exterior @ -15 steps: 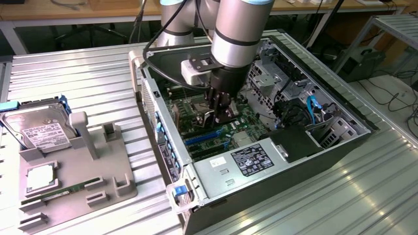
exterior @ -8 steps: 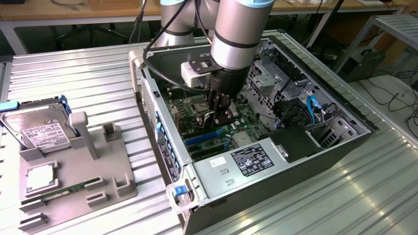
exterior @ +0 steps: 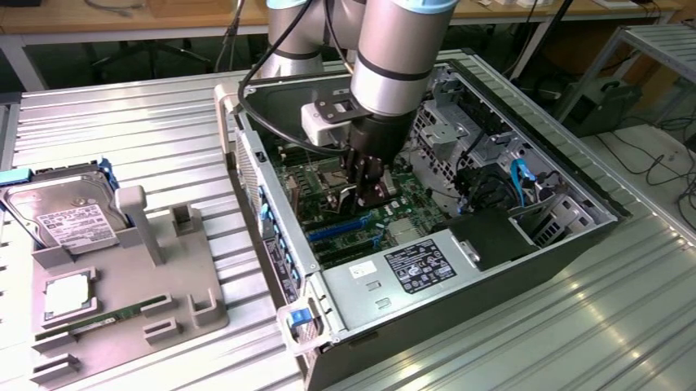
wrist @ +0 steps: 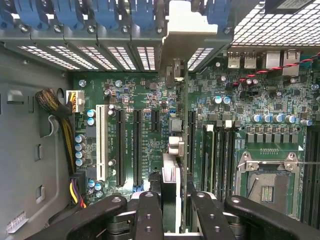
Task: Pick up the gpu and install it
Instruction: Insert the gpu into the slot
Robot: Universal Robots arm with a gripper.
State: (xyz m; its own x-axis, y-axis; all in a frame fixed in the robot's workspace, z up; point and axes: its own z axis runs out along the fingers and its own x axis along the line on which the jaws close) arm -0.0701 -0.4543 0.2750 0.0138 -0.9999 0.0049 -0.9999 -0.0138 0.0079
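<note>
The gpu (wrist: 170,175) shows edge-on in the wrist view, a thin dark card running from between my fingers toward the case's rear wall. Its pale metal bracket (wrist: 187,30) sits against the row of rear slot openings. My gripper (wrist: 175,217) is shut on the card, with one black finger (wrist: 150,215) on each side. In the exterior view the gripper (exterior: 364,191) reaches down into the open computer case (exterior: 272,204), holding the gpu (exterior: 376,195) just over the green motherboard (exterior: 326,191). Whether the card's edge sits in a slot cannot be told.
Black expansion slots (wrist: 136,145) and a white one (wrist: 101,142) lie beside the card; the CPU socket (wrist: 267,182) is on the other side. The power supply (exterior: 419,265) fills the case's near end. A grey fixture (exterior: 163,285) at the exterior view's left holds a hard drive (exterior: 71,216) and RAM stick (exterior: 98,319).
</note>
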